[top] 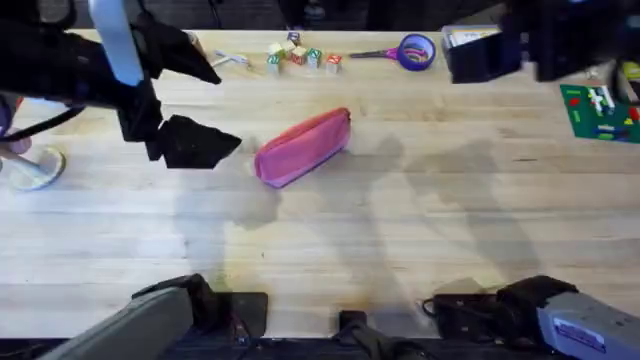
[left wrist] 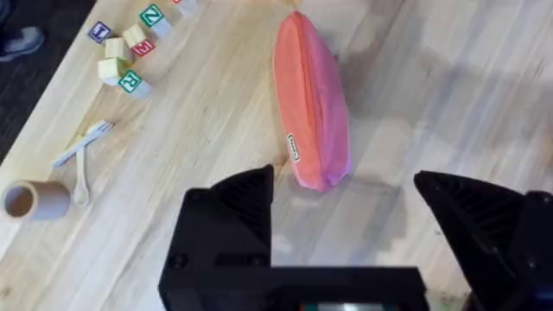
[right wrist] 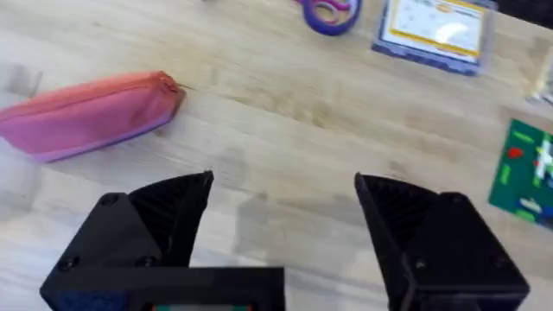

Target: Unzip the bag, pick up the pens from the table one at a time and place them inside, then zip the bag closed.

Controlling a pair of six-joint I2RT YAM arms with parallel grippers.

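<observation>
The pink bag lies slantwise on the table, and its top zipper looks closed. My left gripper hangs open just left of the bag. In the left wrist view the bag's near end lies just beyond the open left gripper, without touching it. My right arm hovers high at the back right. The right gripper is open over bare wood, with the bag well off to one side. The pens are out of view.
Letter blocks and purple-handled scissors sit along the far edge. A green board lies at the right edge. A white fork and a cardboard roll lie at the far left. A printed card box sits near the scissors.
</observation>
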